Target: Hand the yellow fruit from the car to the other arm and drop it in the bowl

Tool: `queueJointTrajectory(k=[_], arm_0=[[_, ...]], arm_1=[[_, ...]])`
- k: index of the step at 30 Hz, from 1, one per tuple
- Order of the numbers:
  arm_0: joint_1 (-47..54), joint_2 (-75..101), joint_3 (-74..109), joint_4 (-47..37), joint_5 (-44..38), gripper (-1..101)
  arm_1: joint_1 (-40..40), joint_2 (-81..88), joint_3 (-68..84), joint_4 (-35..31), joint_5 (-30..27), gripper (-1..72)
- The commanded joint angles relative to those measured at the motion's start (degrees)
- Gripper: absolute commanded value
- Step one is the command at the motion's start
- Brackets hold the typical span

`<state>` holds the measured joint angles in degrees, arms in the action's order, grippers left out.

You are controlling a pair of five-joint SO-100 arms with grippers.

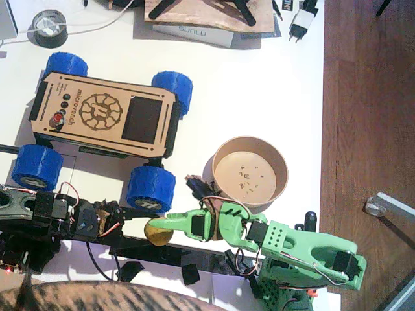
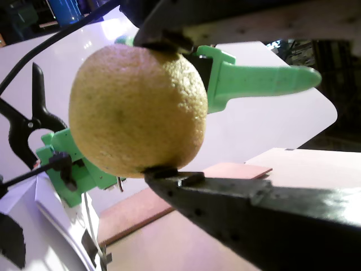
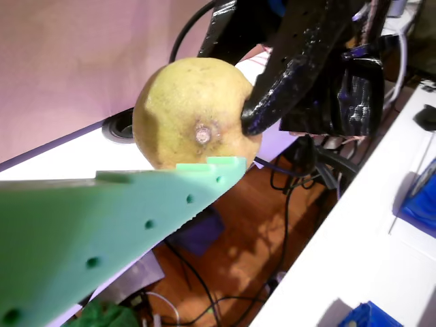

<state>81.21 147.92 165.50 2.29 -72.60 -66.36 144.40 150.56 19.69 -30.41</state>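
The yellow fruit (image 1: 157,232) hangs above the table's near edge, in front of the car (image 1: 104,116). My left gripper (image 1: 152,227), the black one, is shut on it: in a wrist view its black jaws pinch the fruit (image 2: 135,107) from above and below. The green right arm's gripper (image 1: 171,222) reaches in from the right and is open. One perforated green finger (image 3: 136,211) touches the underside of the fruit (image 3: 191,112), and no green finger shows on the opposite side. The bowl (image 1: 280,163), empty but for specks, stands right of the car.
A grey tape roll (image 1: 48,29) lies at the far left, and a box and a plug sit along the far edge. A black clamp (image 1: 194,186) stands beside the bowl. The table ends at the right over a wooden floor (image 1: 369,97).
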Motion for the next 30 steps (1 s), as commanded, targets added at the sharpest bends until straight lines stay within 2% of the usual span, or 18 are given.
queueJointTrajectory(k=[1,17,30], arm_0=[[0.26,1.23,-0.70,-1.93,-0.53,0],[0.26,1.14,-0.70,-1.93,-0.53,0],[0.26,1.14,-0.70,-1.93,-0.53,0]], arm_1=[[0.70,1.41,0.00,0.88,0.53,45.0],[-4.13,-5.89,-1.67,0.79,3.69,44.7],[-2.72,-7.21,-1.14,-2.81,1.32,43.8]])
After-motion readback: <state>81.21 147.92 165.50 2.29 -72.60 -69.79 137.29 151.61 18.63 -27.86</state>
